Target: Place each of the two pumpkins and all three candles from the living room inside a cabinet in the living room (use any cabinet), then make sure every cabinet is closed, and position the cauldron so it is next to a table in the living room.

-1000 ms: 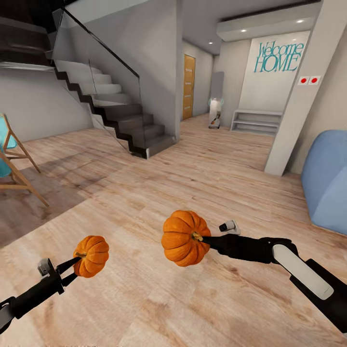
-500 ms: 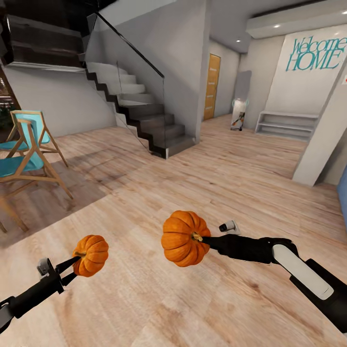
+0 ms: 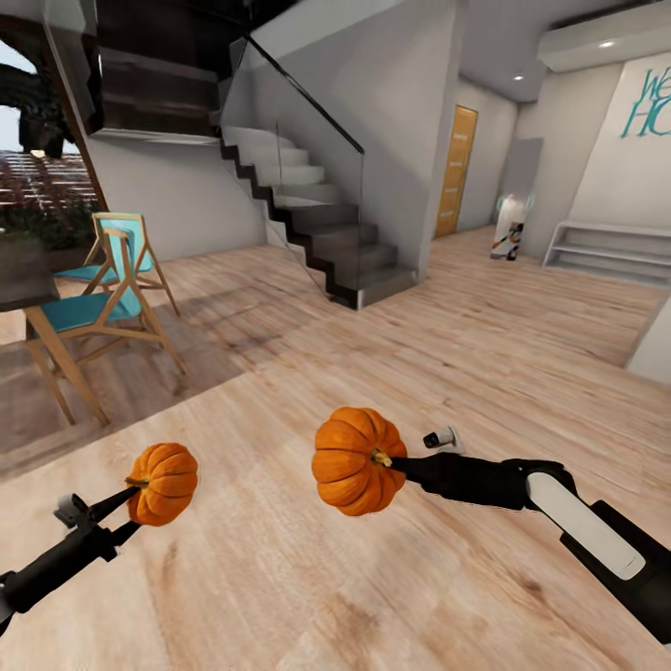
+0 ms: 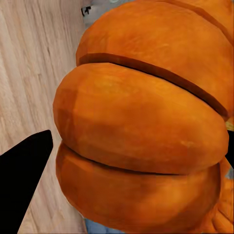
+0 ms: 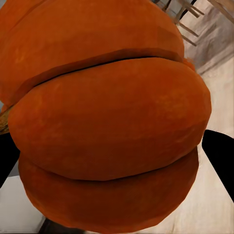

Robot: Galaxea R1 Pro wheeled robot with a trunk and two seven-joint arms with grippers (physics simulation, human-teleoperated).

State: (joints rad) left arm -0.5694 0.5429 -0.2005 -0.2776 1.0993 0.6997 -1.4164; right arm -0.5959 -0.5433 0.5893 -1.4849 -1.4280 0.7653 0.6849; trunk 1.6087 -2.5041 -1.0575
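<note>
Head view over a wide room with a pale wooden floor (image 3: 280, 596), both arms reaching forward and low. No container in sight.

Left gripper (image 3: 129, 503) at lower left, black fingers narrowed around the stem end of a small orange pumpkin (image 3: 164, 483), held clear above the floor. Pumpkin sits just beyond the fingertips, ribs running sideways. In the left wrist view, same fruit pressed close to the camera (image 4: 146, 126), one black fingertip (image 4: 24, 175) at its edge, wood grain behind.

Right gripper (image 3: 396, 463) near centre, clamped on the stem side of a second pumpkin (image 3: 352, 461), which appears larger in this view. Fruit projects past the fingertips toward the left of the picture; dark forearm with a white panel (image 3: 582, 522) trails off to lower right. In the right wrist view, ribbed orange skin (image 5: 112, 126) close to the lens, black finger tips at both sides (image 5: 222, 156), wooden chair legs in the corner behind.

Both pumpkins in the air, well apart from each other, neither touching the floor.

Beyond: two wooden chairs with teal seats (image 3: 102, 280) at left beside a dark table edge (image 3: 23, 280); a dark staircase with glass railing (image 3: 317, 224) in the middle; an orange door (image 3: 458, 168) down a hallway; low white shelving (image 3: 606, 253) and teal wall lettering (image 3: 650, 102) at right.
</note>
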